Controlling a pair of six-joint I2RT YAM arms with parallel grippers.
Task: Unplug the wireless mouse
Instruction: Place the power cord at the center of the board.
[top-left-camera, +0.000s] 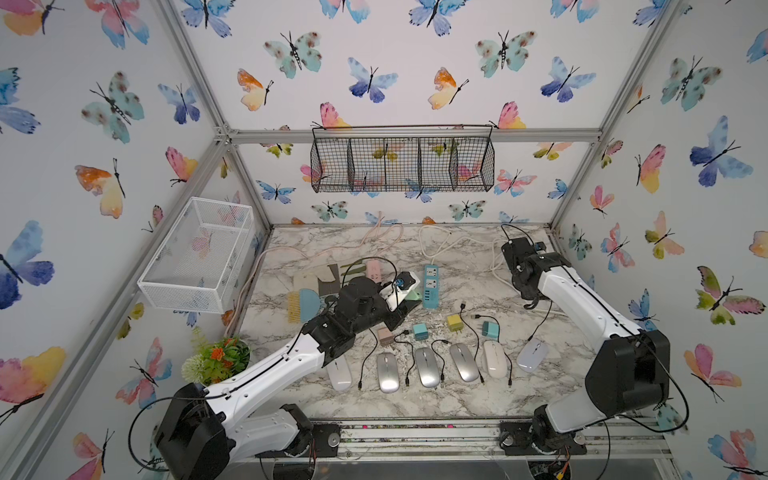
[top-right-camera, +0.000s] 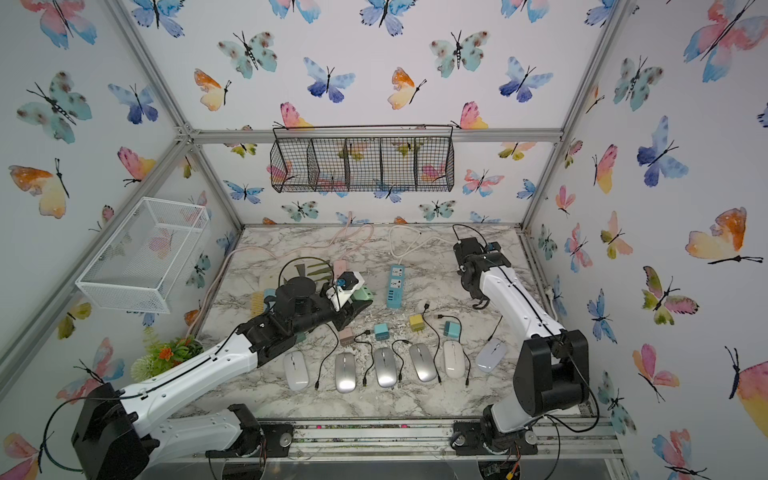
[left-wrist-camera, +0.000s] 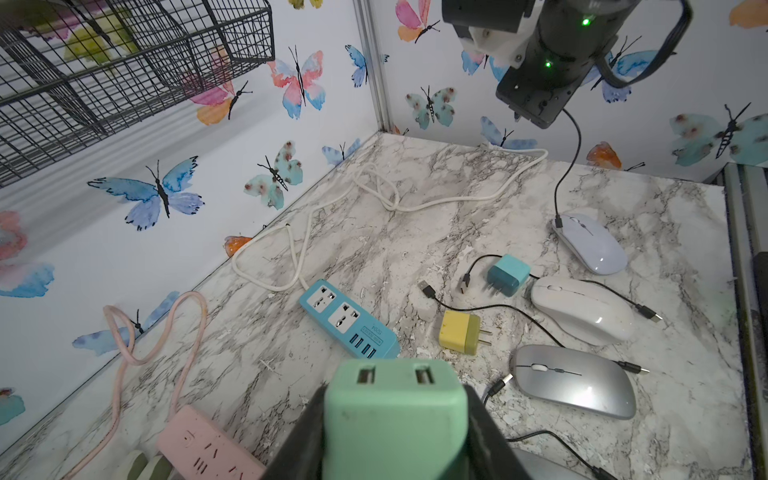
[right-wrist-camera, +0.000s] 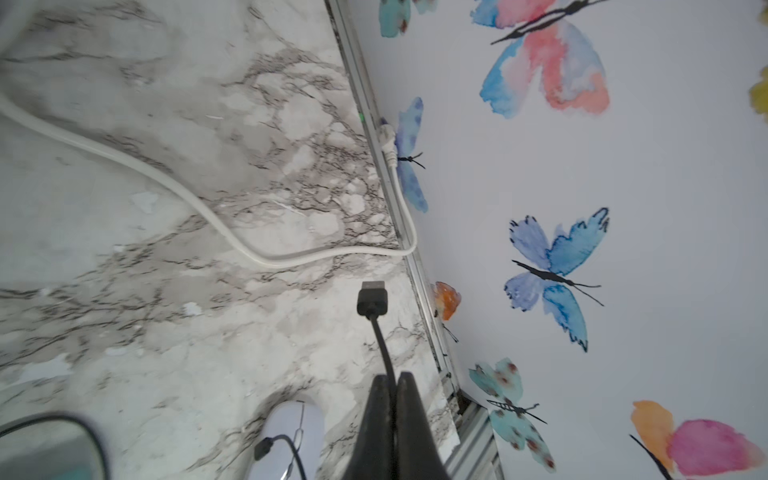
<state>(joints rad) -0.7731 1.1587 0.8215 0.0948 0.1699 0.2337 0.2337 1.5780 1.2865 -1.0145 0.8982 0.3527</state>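
Right pincer (right-wrist-camera: 394, 380) clenches the thin black USB cable (right-wrist-camera: 379, 332), plug free. Left pincer (left-wrist-camera: 395, 388) grasps the mint-green two-port charger block (left-wrist-camera: 395, 419). Pale lavender wireless mouse (top-left-camera: 532, 354) lies at 4 o'clock on the marble counter (top-left-camera: 415, 407).

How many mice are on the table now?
6, in a front row, left to right: white mouse, three silver mice, cream mouse, lavender mouse. The left arm may hide more.
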